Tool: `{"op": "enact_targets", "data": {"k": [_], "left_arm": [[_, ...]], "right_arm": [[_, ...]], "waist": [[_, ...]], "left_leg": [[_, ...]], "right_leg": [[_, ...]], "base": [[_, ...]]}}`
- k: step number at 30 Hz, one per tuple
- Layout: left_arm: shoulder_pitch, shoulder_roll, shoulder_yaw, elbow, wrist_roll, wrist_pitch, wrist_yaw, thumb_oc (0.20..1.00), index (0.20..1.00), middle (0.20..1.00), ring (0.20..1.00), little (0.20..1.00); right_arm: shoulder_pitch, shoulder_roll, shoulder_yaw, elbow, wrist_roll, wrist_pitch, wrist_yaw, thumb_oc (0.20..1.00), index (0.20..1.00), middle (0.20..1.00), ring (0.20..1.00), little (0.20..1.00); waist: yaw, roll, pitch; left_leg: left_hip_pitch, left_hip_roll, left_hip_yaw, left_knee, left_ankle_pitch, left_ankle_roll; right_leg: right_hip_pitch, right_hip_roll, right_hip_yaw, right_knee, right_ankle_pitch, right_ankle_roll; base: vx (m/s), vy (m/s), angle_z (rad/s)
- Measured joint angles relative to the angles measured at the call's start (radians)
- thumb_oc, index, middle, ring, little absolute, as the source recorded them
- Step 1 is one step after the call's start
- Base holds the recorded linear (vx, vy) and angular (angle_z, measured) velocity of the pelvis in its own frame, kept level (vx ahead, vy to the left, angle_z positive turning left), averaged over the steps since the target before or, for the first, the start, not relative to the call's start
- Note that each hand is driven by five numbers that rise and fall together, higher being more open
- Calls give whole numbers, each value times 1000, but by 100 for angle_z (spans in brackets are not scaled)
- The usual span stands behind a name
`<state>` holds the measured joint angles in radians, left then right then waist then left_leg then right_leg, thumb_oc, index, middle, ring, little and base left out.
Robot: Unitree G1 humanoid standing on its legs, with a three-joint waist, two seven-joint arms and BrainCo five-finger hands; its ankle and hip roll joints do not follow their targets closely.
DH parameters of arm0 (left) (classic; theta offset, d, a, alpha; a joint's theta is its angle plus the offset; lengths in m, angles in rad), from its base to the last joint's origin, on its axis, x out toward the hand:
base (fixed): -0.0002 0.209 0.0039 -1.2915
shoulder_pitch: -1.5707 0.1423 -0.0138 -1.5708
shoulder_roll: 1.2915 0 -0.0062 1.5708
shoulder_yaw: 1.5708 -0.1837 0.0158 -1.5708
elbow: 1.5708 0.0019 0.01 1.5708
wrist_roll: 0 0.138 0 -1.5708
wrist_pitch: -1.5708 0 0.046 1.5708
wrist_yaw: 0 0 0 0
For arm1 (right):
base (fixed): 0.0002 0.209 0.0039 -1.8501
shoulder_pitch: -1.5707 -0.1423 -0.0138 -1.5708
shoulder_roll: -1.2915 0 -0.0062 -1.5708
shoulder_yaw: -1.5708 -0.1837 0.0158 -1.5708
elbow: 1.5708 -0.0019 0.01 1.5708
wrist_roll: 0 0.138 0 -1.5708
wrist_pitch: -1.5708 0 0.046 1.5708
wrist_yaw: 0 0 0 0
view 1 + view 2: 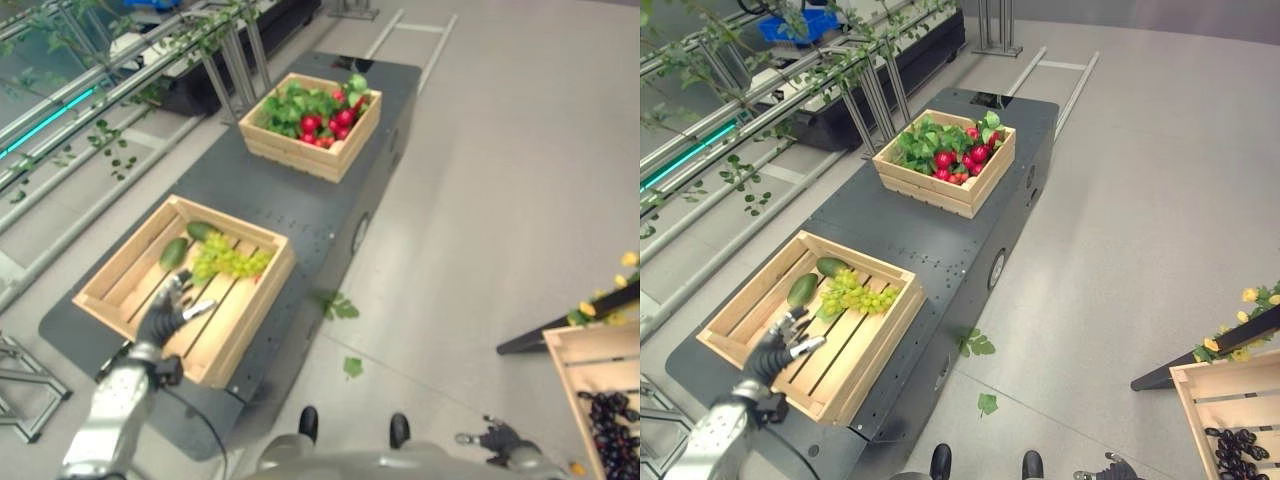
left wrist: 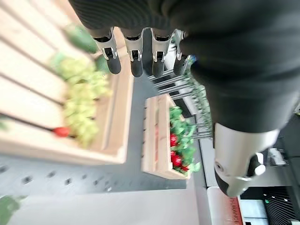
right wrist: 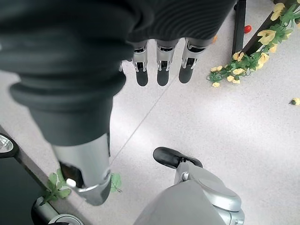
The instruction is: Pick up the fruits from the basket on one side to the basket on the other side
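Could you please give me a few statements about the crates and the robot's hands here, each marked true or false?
1. The left hand hovers open over the near crate. True.
2. The near crate holds red fruit among green leaves. False: it holds green grapes and two green avocados; the red fruit is in the far crate.
3. The left hand is holding the grapes. False: its fingers are straight and hold nothing.
4. The right hand hangs open over the floor, holding nothing. True.
5. Both crates stand on the dark platform. True.
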<state>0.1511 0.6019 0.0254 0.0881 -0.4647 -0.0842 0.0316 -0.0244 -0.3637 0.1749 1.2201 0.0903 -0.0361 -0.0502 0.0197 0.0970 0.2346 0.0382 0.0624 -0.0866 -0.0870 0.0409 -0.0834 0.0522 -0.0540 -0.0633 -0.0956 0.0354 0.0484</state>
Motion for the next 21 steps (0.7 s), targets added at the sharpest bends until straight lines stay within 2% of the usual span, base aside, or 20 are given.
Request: {"op": "enact_targets", "data": {"k": [5, 11, 20, 21], "left_arm": [[-147, 57, -21, 91, 61, 1, 22, 1000, 1000, 1000, 1000, 1000], [-297, 119, -95, 184, 109, 3, 39, 1000, 1000, 1000, 1000, 1000], [-520, 207, -214, 337, 236, 14, 74, 1000, 1000, 1000, 1000, 1000], [-546, 206, -237, 358, 257, 13, 79, 1000, 1000, 1000, 1000, 1000]], "right_arm": [[-40, -7, 3, -5, 0, 2, 0, 1000, 1000, 1000, 1000, 1000], [-69, -9, 34, -18, 13, 2, 2, 1000, 1000, 1000, 1000, 1000], [-103, -7, 58, -20, 20, 3, 6, 1000, 1000, 1000, 1000, 1000], [-103, -8, 62, -19, 20, 3, 5, 1000, 1000, 1000, 1000, 1000]], "waist": [[-5, -3, 34], [-10, -9, 82], [-9, -40, 121], [-19, -46, 125]], "left_leg": [[-51, -1, 2, 0, 10, 0], [-76, -6, 14, 0, 13, 2], [-104, -13, 29, 0, 18, 5], [-107, -15, 33, 0, 18, 6]], "right_leg": [[-52, 0, 4, 5, 14, -1], [-87, -3, 4, 5, 26, 2], [-120, -6, 11, 5, 36, 5], [-128, -5, 17, 5, 40, 5]], "base": [[-52, 29, -6], [-38, 33, -8], [-53, 36, -5], [-91, 31, -5]]}}
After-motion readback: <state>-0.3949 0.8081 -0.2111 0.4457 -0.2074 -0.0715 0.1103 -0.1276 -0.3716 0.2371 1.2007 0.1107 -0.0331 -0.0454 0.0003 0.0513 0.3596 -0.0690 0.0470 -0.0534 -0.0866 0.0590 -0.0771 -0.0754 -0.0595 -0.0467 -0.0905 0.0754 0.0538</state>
